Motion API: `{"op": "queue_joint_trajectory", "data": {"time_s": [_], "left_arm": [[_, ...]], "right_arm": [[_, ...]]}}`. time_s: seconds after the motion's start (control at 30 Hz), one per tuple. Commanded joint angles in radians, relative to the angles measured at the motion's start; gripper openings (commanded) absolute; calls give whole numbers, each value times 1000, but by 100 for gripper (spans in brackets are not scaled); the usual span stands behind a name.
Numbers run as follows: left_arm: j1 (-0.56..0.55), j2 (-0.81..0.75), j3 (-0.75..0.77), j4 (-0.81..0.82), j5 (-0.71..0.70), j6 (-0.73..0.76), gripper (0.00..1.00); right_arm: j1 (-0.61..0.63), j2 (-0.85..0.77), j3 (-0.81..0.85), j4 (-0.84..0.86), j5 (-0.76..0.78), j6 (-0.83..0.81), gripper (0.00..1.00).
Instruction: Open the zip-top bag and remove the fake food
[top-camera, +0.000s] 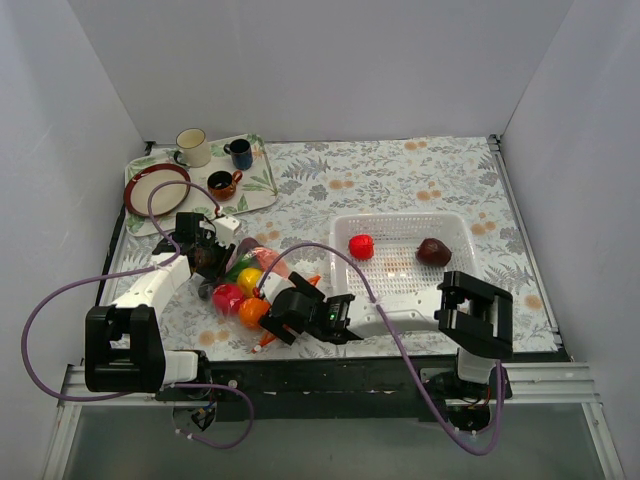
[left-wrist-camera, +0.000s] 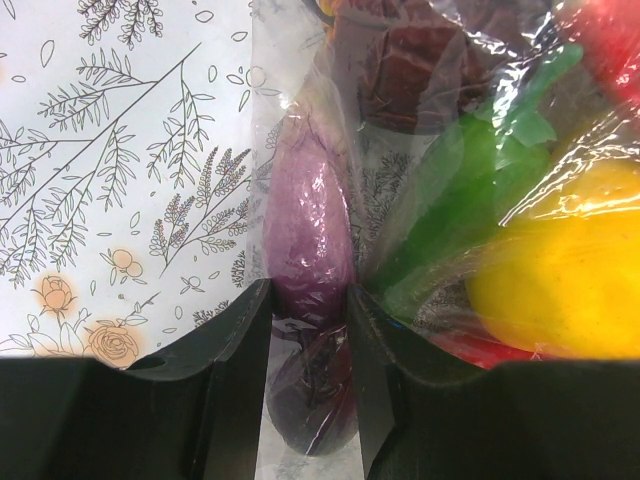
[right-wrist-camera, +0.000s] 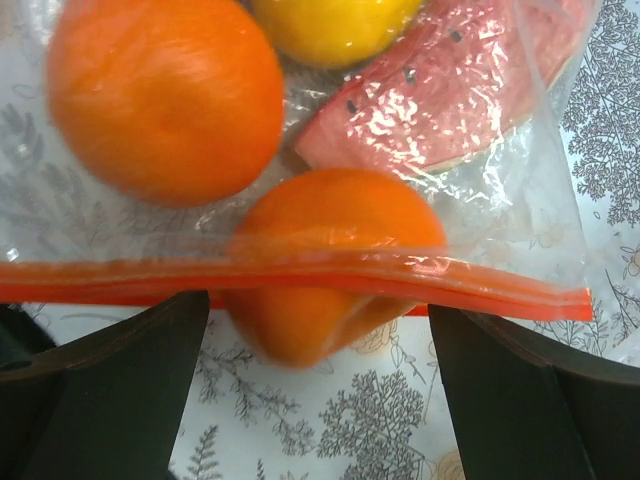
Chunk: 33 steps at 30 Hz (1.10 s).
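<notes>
The clear zip-top bag lies on the patterned table, left of centre, with fake food inside: a red piece, an orange one and a yellow one. My left gripper is shut on the bag's far end, pinching a purple piece through the plastic; its fingertips squeeze both sides. My right gripper is open at the bag's mouth. In the right wrist view the orange-red zipper strip runs across, and an orange piece pokes out between my open right gripper's jaws.
A white mesh basket at right of centre holds a red piece and a dark maroon piece. A tray at back left carries three mugs and a red-rimmed plate. White walls enclose the table.
</notes>
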Motion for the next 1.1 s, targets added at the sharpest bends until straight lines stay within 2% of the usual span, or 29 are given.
{"op": "queue_joint_trajectory", "data": {"time_s": [0.0, 0.17, 0.27, 0.3, 0.37, 0.4, 0.47, 0.5, 0.57, 0.6, 0.73, 0.87, 1.0, 1.07], "left_arm": [[-5, -4, -24, -88, 6, 5, 30], [-5, -4, -27, -89, 12, 7, 30], [-5, 0, -25, -89, 12, 3, 30], [-5, -1, -25, -89, 12, 3, 30], [-5, 0, -25, -88, 11, 3, 30], [-5, 0, -28, -85, 9, 7, 30], [-5, 2, -33, -82, 6, 8, 30], [-5, 0, -37, -76, 8, 7, 29], [-5, 2, -40, -71, 6, 8, 30], [-5, 3, -45, -68, 6, 8, 29], [-5, 12, -47, -65, 11, 3, 29], [-5, 12, -51, -65, 9, 0, 29], [-5, 12, -50, -66, 9, 0, 29], [-5, 14, -47, -69, 11, 0, 29]], "right_arm": [[-43, 46, 29, 95, 0, 0, 98], [-55, 74, 35, 186, -58, -19, 99], [-57, 105, 72, 181, -93, -16, 98], [-55, 112, 78, 175, -101, -12, 95], [-55, 106, 82, 151, -118, 2, 79], [-55, 99, 76, 143, -124, 7, 59], [-55, 77, 52, 125, -130, 19, 39], [-55, 48, 40, 105, -130, 31, 23], [-55, -13, -3, 91, -118, 40, 5], [-55, -36, -16, 80, -109, 46, 1], [-55, -154, -51, 50, -63, 39, 1], [-55, -295, -14, -27, -20, 4, 1], [-64, -433, -25, -55, 126, -50, 1], [-113, -505, -66, -67, 174, -49, 11]]}}
